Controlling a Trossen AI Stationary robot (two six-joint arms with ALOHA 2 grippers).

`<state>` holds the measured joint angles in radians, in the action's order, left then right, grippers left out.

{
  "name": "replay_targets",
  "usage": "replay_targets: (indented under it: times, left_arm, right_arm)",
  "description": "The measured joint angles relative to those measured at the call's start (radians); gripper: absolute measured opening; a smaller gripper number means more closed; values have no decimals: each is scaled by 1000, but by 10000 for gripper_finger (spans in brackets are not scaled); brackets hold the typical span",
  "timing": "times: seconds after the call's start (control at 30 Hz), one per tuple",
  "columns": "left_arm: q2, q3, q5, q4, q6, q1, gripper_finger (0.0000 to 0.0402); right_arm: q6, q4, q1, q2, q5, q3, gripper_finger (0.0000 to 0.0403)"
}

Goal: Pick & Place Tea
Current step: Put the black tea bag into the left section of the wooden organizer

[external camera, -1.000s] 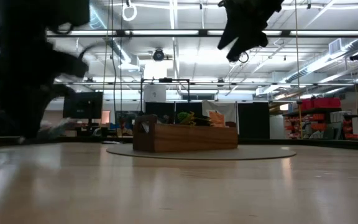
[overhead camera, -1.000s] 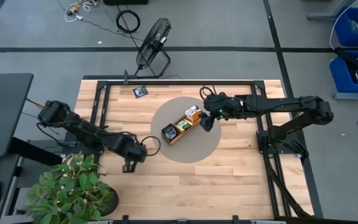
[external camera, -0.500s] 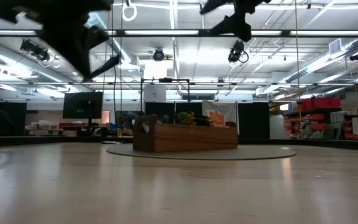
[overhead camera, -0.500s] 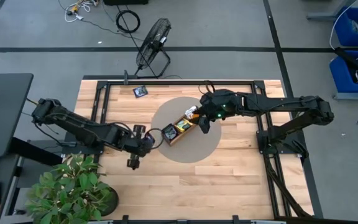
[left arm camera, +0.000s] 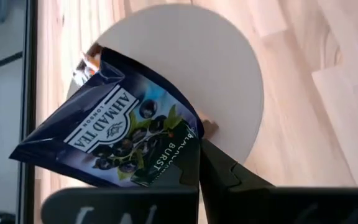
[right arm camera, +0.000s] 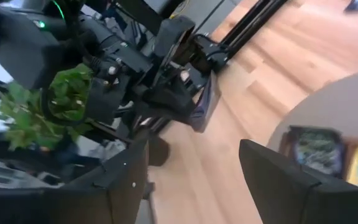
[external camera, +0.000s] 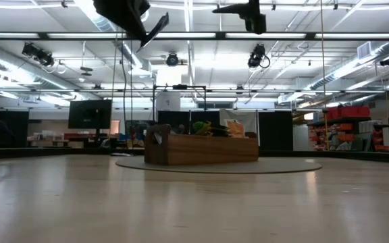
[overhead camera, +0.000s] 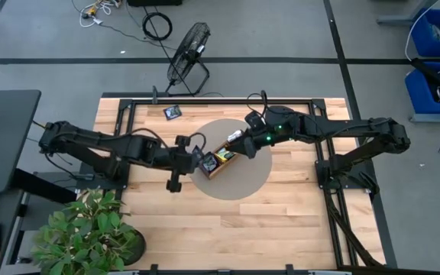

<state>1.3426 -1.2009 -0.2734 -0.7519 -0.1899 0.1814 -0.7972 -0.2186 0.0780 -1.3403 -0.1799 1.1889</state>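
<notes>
A brown wooden tray (overhead camera: 221, 155) (external camera: 201, 148) with green, yellow and orange packets in it stands on a round grey mat (overhead camera: 244, 177) (left arm camera: 197, 62). My left gripper (overhead camera: 192, 160) (left arm camera: 194, 168) hovers by the tray's left end, shut on a dark navy tea packet (left arm camera: 120, 134). The right wrist view shows that packet edge-on (right arm camera: 204, 106). My right gripper (overhead camera: 240, 142) (right arm camera: 194, 168) is open and holds nothing, high over the tray's right end. Another dark packet (overhead camera: 173, 112) lies flat near the table's far edge. My left gripper pinches the navy packet between its two fingers at one corner of an edge (left arm camera: 190, 158). The rest of the packet sticks out ahead of the fingers (left arm camera: 222, 177). It is lifted clear, high above the mat beside the tray's left end.
A potted plant (overhead camera: 90, 229) stands at the table's near left corner. Black frame rails (overhead camera: 124, 122) run along the left, far and right sides. A fan (overhead camera: 189, 46) stands on the floor beyond the far edge. Bare wood lies toward the near edge.
My left gripper has travelled from the near left part of the table toward the tray's left end and risen well above the table. My right gripper has moved a little toward the tray and the left, and has also gone up.
</notes>
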Motion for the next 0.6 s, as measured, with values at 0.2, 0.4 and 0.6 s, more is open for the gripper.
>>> replay_targets:
  times: [0.2,0.4,0.6]
  left_arm:
    - [37,-53,52,49,-84,-23,1]
    - [141,-139,82,6,-148,-23,1]
    - [176,-150,95,25,-161,-22,1]
  right_arm:
    - [-118,25,2,-29,-50,0,259]
    - [-217,41,14,-90,-142,0,259]
    - [-237,27,14,-115,-151,-1,259]
